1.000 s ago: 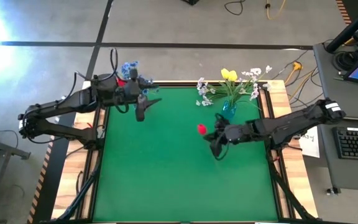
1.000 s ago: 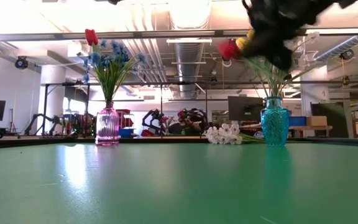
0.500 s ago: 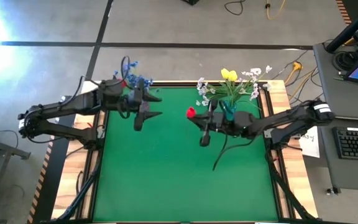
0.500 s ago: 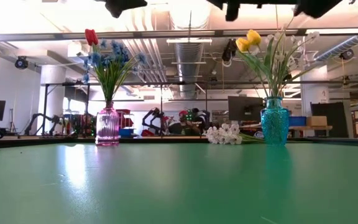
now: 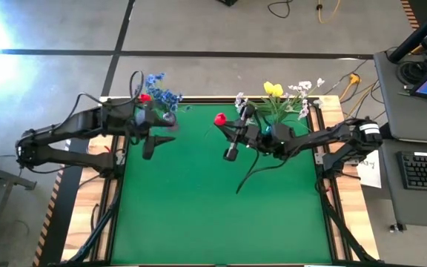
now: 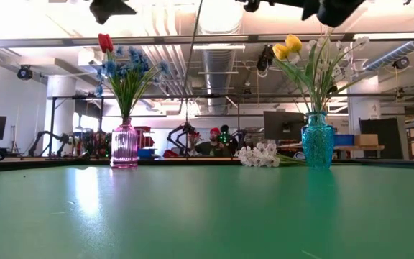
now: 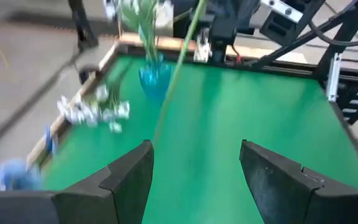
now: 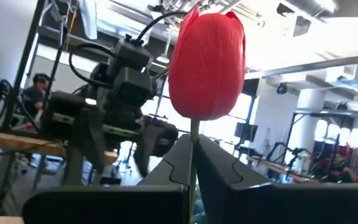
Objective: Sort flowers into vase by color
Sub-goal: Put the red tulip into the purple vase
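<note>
We hold a red tulip point(image 8: 207, 65) pinched in our right gripper point(image 5: 230, 152), high over the mat between the vases. Our left gripper point(image 7: 194, 177) moves spread near the pink vase point(image 6: 124, 146). White sprays point(image 6: 259, 155) lie unsorted beside the blue vase point(image 6: 318, 141).

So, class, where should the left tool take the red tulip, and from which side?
Probably on the free stem below the right tool, which pinches just under the bloom. Come level from the left; the stem hangs facing the open left tool.
</note>
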Motion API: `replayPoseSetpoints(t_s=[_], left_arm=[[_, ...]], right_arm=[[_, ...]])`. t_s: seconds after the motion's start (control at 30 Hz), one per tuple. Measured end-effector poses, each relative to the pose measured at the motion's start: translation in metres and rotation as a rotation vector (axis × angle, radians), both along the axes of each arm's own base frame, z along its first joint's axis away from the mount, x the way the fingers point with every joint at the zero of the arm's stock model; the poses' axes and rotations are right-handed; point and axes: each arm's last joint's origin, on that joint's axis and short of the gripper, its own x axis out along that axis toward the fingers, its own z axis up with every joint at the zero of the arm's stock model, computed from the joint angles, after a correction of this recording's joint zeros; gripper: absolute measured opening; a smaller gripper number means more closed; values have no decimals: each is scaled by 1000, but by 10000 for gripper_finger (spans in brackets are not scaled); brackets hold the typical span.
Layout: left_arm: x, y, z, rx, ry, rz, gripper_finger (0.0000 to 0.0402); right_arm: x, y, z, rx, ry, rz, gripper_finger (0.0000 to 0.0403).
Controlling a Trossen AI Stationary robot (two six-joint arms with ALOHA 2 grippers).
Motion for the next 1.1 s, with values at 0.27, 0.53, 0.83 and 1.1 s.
replayPoseSetpoints(t_s=[0.27,0.53,0.83,1.1], left_arm=[[-22,-23,-2,-318,82,-92,229],[-35,-44,-47,-222,319,-10,229],[-31,-51,-134,-124,181,103,229],[-41,-40,-178,45,111,410,229]], right_arm=[[12,-8,9,-3,116,-23,11],[14,-8,12,2,120,-23,12],[14,-8,10,6,129,-21,12],[15,-8,5,14,171,-17,12]])
